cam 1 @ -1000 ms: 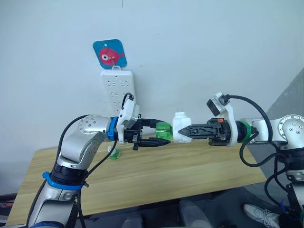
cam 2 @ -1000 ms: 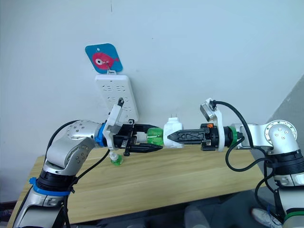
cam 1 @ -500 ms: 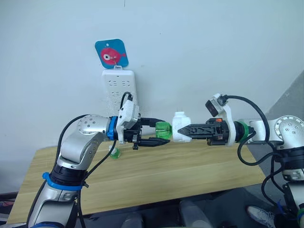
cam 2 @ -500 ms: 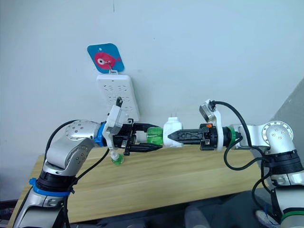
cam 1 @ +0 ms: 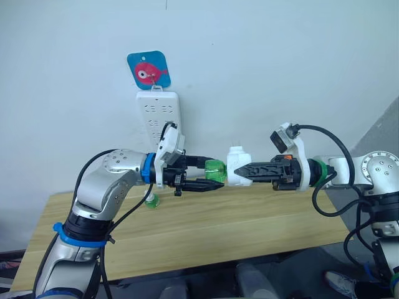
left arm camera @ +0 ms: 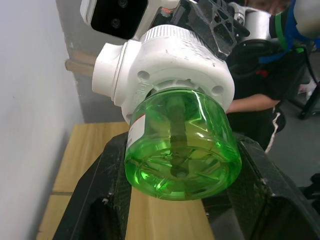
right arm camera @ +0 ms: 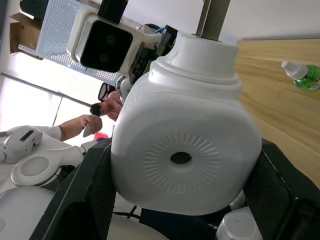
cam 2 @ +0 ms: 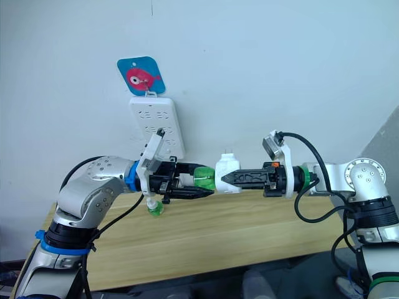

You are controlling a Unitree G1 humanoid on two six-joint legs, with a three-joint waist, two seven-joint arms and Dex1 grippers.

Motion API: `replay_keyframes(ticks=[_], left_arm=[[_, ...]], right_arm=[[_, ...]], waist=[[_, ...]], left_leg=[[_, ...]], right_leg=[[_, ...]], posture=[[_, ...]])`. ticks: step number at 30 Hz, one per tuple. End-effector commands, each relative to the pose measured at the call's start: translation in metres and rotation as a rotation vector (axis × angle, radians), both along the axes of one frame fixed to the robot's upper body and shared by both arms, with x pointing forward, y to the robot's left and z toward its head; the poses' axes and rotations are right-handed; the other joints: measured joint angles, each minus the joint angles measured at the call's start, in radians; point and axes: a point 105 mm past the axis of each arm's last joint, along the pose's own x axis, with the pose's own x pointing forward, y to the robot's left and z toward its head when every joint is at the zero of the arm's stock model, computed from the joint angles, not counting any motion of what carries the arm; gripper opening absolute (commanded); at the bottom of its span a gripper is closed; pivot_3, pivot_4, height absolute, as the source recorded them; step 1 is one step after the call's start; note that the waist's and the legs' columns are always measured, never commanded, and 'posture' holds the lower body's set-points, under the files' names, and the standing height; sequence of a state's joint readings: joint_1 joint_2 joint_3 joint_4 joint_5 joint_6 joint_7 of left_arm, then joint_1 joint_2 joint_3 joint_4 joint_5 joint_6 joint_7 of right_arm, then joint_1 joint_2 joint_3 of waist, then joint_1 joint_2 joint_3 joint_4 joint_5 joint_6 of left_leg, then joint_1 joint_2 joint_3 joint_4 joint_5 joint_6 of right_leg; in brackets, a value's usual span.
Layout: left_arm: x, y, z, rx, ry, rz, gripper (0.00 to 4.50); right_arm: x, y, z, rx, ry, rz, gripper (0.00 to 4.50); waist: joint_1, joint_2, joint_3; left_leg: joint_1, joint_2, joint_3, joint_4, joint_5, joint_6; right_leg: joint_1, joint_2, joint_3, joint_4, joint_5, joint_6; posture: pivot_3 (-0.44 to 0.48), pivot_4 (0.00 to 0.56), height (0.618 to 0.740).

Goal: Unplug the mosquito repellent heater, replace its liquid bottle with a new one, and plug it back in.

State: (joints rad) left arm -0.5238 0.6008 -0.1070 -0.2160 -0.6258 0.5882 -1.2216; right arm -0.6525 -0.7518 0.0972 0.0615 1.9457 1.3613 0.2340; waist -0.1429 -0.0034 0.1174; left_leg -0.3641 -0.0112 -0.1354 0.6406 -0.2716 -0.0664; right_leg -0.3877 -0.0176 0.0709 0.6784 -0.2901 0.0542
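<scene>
The mosquito repellent heater (cam 1: 236,159) is a white rounded unit with a round vent hole (right arm camera: 180,158), held in the air above the table. My right gripper (cam 1: 237,172) is shut on it from the right. A green liquid bottle (cam 1: 215,169) sticks out of the heater's left side, its neck inside the heater's collar (left arm camera: 170,65). My left gripper (cam 1: 216,174) is shut on this bottle, one black finger (left arm camera: 95,200) on each side. A second green bottle (cam 1: 151,200) with a white cap stands on the table below my left arm.
A long white power strip (cam 1: 159,121) hangs on the wall under a blue fish tag (cam 1: 148,70), behind my left gripper. The wooden table (cam 1: 249,218) stretches below both arms. A person's arm (left arm camera: 250,105) and hand (right arm camera: 95,120) show in the background.
The whole picture has shifted slightly. My left gripper keeps its hold, my right gripper has closed on the heater, and both stay in the same place relative to each other.
</scene>
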Motion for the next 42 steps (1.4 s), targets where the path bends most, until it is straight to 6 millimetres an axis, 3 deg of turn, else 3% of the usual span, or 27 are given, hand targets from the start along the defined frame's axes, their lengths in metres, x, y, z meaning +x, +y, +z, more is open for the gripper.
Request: replay_keyframes(ticks=[1, 10, 15, 17, 23, 29, 31, 34, 42], left_arm=[[0.006, 0.001, 0.013, -0.035, 0.032, 0.043, 2.22], [0.011, 0.018, -0.001, 0.079, 0.422, 0.075, 2.22], [0.022, 0.019, 0.006, 0.066, 0.420, 0.104, 2.22], [0.020, 0.019, 0.008, 0.063, 0.330, 0.084, 2.22], [0.007, 0.021, 0.005, 0.112, -0.093, 0.021, 4.15], [0.004, 0.028, -0.002, 0.101, -0.359, 0.044, 4.16], [0.003, 0.029, -0.002, 0.063, -0.557, 0.052, 4.16], [-0.007, 0.032, -0.015, 0.043, -0.633, 0.011, 4.16], [-0.005, 0.029, -0.005, -0.075, -0.933, 0.068, 4.16]], right_arm=[[-0.006, 0.007, 0.019, 0.032, -0.076, 0.043, 3.09], [-0.007, 0.007, 0.025, 0.014, -0.115, 0.049, 3.09], [-0.007, 0.006, 0.025, 0.020, -0.102, 0.056, 3.09], [-0.007, 0.005, 0.024, 0.021, -0.097, 0.058, 3.09], [-0.009, 0.002, 0.020, 0.016, -0.076, 0.059, 3.09], [-0.008, -0.002, 0.016, 0.016, -0.051, 0.048, 3.09], [-0.007, -0.003, 0.015, 0.016, -0.044, 0.040, 3.09], [-0.005, -0.003, 0.013, 0.016, -0.038, 0.031, 3.09], [-0.002, -0.002, 0.010, 0.016, -0.034, -0.001, 3.09]], waist=[[0.000, 0.000, 0.000], [-0.002, 0.000, 0.000], [-0.003, 0.000, 0.000], [-0.003, 0.000, 0.000], [-0.001, 0.001, 0.001], [0.005, 0.000, 0.001], [0.007, 0.000, 0.001], [0.006, 0.001, 0.001], [0.005, 0.000, 0.001]], left_leg=[[0.000, 0.000, 0.000, 0.000, 0.000, 0.000], [0.000, 0.000, 0.000, 0.000, 0.000, 0.000], [0.000, 0.000, 0.000, 0.000, 0.000, 0.000], [0.000, 0.001, 0.000, 0.000, 0.000, 0.000], [0.000, 0.002, 0.001, 0.000, 0.000, 0.000], [-0.001, 0.002, 0.001, 0.000, 0.000, 0.000], [-0.001, 0.002, 0.002, 0.000, 0.000, 0.000], [-0.001, 0.002, 0.002, 0.000, 0.000, 0.000], [-0.001, 0.002, 0.002, 0.003, -0.001, 0.001]], right_leg=[[0.000, 0.000, 0.000, 0.000, 0.000, 0.000], [0.000, 0.000, 0.000, 0.000, 0.000, 0.000], [-0.001, 0.000, 0.000, 0.000, 0.000, 0.000], [-0.001, 0.001, 0.000, 0.000, 0.000, 0.000], [-0.001, 0.001, 0.000, -0.001, 0.000, -0.001], [-0.001, 0.001, 0.001, -0.001, 0.001, -0.001], [-0.001, 0.001, 0.001, -0.002, 0.001, -0.001], [-0.001, 0.001, 0.001, -0.002, 0.002, -0.004], [0.000, 0.001, 0.001, -0.002, 0.005, -0.004]], posture=[[-0.156, 0.075, 0.740], [-0.159, 0.079, 0.740], [-0.159, 0.079, 0.740], [-0.159, 0.079, 0.740], [-0.155, 0.081, 0.740], [-0.147, 0.079, 0.740], [-0.147, 0.079, 0.740], [-0.148, 0.074, 0.740], [-0.159, 0.067, 0.740]])
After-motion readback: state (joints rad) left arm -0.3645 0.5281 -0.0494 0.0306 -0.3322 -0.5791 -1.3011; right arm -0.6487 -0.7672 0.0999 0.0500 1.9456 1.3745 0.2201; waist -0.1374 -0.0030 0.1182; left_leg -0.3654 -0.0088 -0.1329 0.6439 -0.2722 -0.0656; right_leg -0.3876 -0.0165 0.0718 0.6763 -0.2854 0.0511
